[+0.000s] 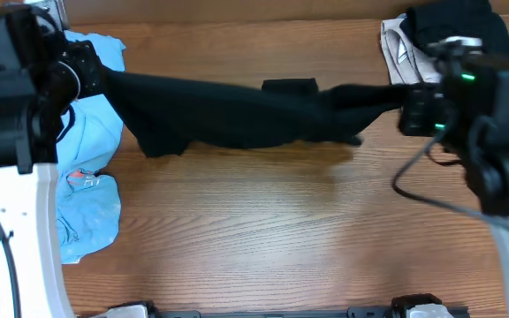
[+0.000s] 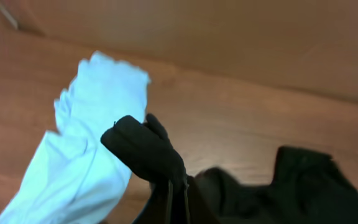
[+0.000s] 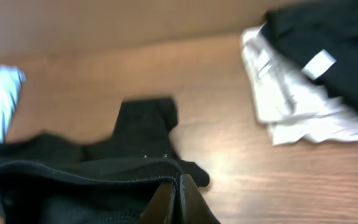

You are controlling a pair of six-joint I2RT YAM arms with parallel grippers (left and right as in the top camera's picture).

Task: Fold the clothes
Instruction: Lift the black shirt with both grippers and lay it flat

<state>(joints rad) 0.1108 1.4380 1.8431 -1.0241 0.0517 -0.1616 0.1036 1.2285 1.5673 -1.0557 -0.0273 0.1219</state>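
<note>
Both black garment (image 1: 237, 115) ends pinched — left fingers (image 2: 179, 208), right fingers (image 3: 163, 205).

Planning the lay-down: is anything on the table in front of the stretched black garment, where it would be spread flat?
Nothing visible lies on the bare table in front of the black garment. The light blue garment lies at the left, partly under that end; a small part of the black garment shows just behind the middle.
</note>
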